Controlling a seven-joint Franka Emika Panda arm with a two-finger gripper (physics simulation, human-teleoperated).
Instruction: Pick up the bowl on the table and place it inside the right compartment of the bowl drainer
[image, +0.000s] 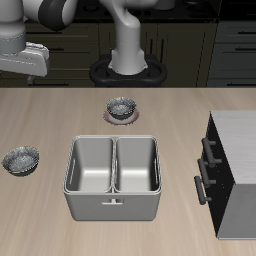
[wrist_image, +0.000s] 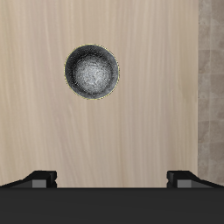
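Observation:
The bowl (image: 21, 160) (wrist_image: 92, 72), small, dark grey and speckled, sits alone on the light wood table (image: 60, 115) near its side edge. The bowl drainer (image: 112, 203) is a grey metal tub with two wells, standing near the table's front edge. Its right compartment (image: 138, 166) holds nothing. My gripper (image: 31, 67) (wrist_image: 113, 179) hangs high above the table, farther back than the bowl. It is open, and the fingertips (wrist_image: 42, 178) stand wide apart with nothing between them. In the wrist view the bowl lies ahead of the fingers, off their midline.
A twin bowl (image: 121, 107) rests on a pinkish disc farther back, near the robot's base. A dark cabinet (image: 235, 170) with a white top and bar handles stands beside the drainer. The table's side edge (wrist_image: 199, 87) runs close to the bowl.

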